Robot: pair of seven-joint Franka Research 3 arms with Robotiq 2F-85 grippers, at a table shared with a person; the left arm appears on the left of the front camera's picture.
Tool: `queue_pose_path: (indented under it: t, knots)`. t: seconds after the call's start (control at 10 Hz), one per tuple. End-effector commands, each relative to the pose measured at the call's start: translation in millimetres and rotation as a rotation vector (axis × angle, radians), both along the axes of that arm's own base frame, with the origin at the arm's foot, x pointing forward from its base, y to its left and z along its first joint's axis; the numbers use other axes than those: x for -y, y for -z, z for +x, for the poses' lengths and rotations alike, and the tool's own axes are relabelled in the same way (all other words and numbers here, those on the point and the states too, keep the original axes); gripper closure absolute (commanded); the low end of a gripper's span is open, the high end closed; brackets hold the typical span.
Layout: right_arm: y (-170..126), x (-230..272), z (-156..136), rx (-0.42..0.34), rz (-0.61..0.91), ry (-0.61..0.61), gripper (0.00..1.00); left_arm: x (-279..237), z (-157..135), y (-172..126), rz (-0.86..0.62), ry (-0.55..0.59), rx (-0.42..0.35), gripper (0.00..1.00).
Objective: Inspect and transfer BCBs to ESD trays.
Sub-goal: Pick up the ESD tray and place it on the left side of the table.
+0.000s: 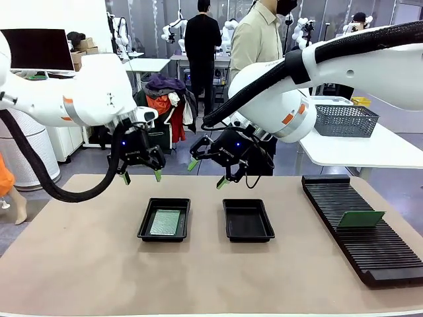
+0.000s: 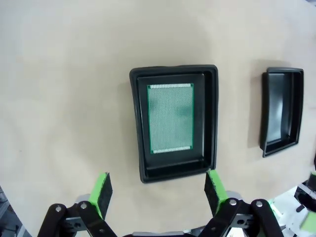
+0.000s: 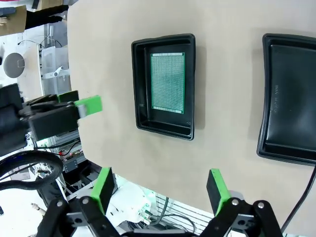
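Two black ESD trays lie side by side mid-table. The left tray (image 1: 164, 220) (image 2: 174, 123) (image 3: 164, 85) holds a green BCB (image 1: 165, 222) (image 2: 170, 118) (image 3: 167, 82) lying flat. The right tray (image 1: 248, 220) (image 2: 281, 111) (image 3: 289, 98) holds nothing. Another green BCB (image 1: 360, 218) stands tilted in the black slotted rack (image 1: 360, 224) at the right. My left gripper (image 1: 141, 176) (image 2: 158, 191) hangs open above the far side of the left tray. My right gripper (image 1: 206, 173) (image 3: 160, 189) hangs open above the table between the trays' far ends. Both hold nothing.
A grey mesh basket (image 1: 345, 120) sits on a white side table at the back right. People stand behind the table's far edge. Bare tan tabletop (image 1: 86, 264) spreads in front of and left of the trays.
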State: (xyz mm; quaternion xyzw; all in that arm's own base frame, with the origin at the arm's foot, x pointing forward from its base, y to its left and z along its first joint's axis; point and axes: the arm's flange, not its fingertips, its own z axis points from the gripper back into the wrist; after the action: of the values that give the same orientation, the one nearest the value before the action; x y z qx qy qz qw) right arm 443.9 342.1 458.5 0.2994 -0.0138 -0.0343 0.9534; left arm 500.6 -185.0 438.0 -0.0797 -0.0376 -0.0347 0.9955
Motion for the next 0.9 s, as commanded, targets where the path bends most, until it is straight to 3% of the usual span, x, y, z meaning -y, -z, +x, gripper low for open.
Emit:
queue_pose_path:
  t: [0.0, 0.8]
  knots:
    - [0, -1, 1, -0.003, -0.015, 0.010, 0.00, 7, 3, 24, 0.057, -0.028, 0.035, 0.00]
    - [0, -1, 1, -0.003, -0.015, 0.010, 0.00, 19, 16, 114, 0.070, -0.081, -0.025, 0.00]
